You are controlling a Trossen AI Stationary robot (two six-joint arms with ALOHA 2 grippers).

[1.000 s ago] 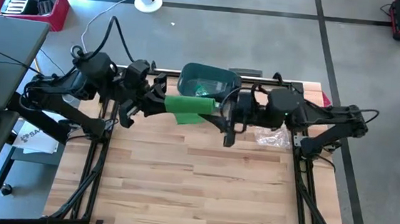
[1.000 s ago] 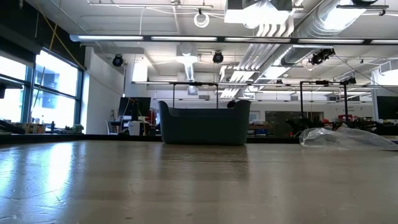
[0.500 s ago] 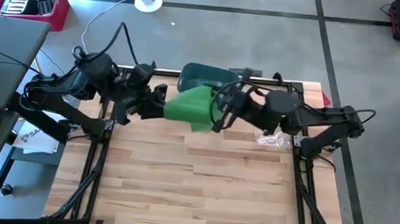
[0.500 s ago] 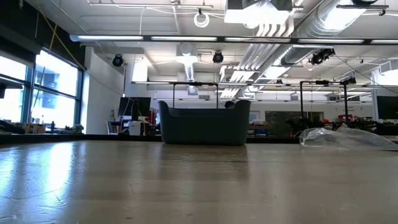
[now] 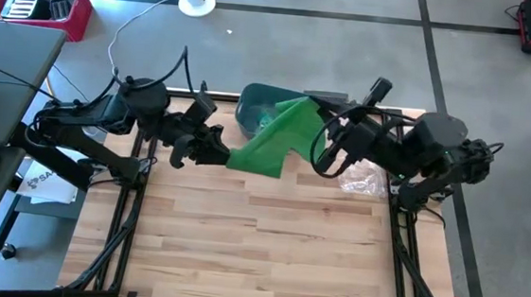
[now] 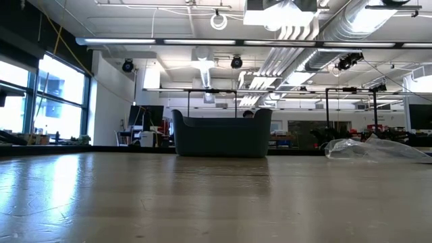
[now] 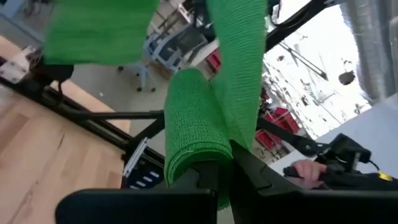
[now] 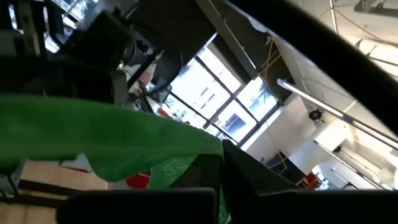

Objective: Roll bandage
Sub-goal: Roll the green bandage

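A green mesh bandage (image 5: 271, 139) hangs in the air above the table's far half, stretched between both grippers. Its left end is a rolled-up part (image 7: 193, 134), and from there a flat strip (image 7: 239, 56) runs to the right. My left gripper (image 5: 216, 151) is shut on the rolled end. My right gripper (image 5: 313, 124) is shut on the strip's far right end, above the bin. The low view shows neither the arms nor the bandage. My left gripper pinches the rolled end (image 7: 208, 158) of the bandage between its two fingers, coming level from the table's left. The roll is lifted clear of the table, and the strip leads away from it toward the other arm. My right gripper pinches the strip's edge (image 8: 186, 158) between its two fingers, coming about level from the table's right. Whether it holds one layer or several cannot be told. The strip is clear of the table and runs twisted back to the roll.
A dark teal bin (image 5: 261, 103) stands at the table's far edge under the bandage; it shows in the low view too (image 6: 221, 133). A crumpled clear plastic bag (image 5: 362, 183) lies at the far right. The near half of the wooden table (image 5: 257, 252) is bare.
My right gripper has risen and gone toward the far right while rolling, then shut on the bandage's free end. The bandage, then a narrow level band, is now drawn out into a wider, twisted strip rising over the bin. My left gripper has rolled and sunk slightly, keeping its hold.
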